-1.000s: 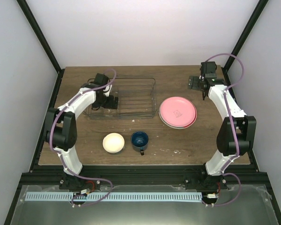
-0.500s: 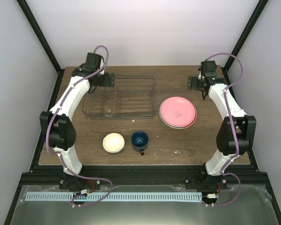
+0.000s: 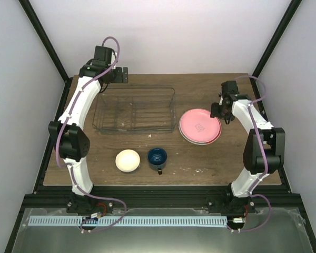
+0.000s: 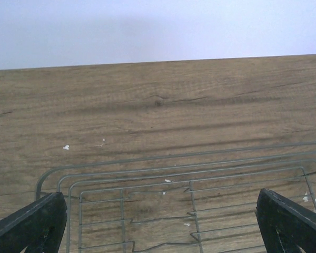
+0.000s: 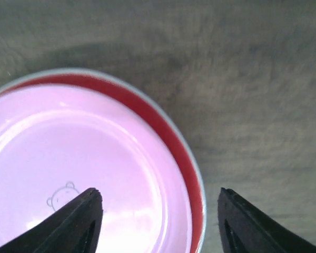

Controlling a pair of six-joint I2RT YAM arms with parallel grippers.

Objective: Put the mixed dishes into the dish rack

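The pink plate (image 3: 199, 125) lies on top of a stack at the right; the red plate's rim (image 5: 163, 132) shows under it in the right wrist view, where the pink plate (image 5: 84, 174) fills the lower left. The striped plate is hidden. My right gripper (image 3: 221, 112) is open, its jaws straddling the stack's far right rim. The wire dish rack (image 3: 135, 109) stands at the back left, with nothing in it. My left gripper (image 3: 121, 75) is open and raised behind the rack's far left corner (image 4: 47, 179). The cream bowl (image 3: 128, 160) and dark blue mug (image 3: 157, 158) sit in front.
The table's far edge meets the white back wall just beyond the left gripper. Black frame posts stand at both back corners. Small white flecks lie on the wood near the rack.
My left gripper has lifted out of the rack and moved back past its far left corner. My right gripper has come forward and down onto the far right rim of the plate stack.
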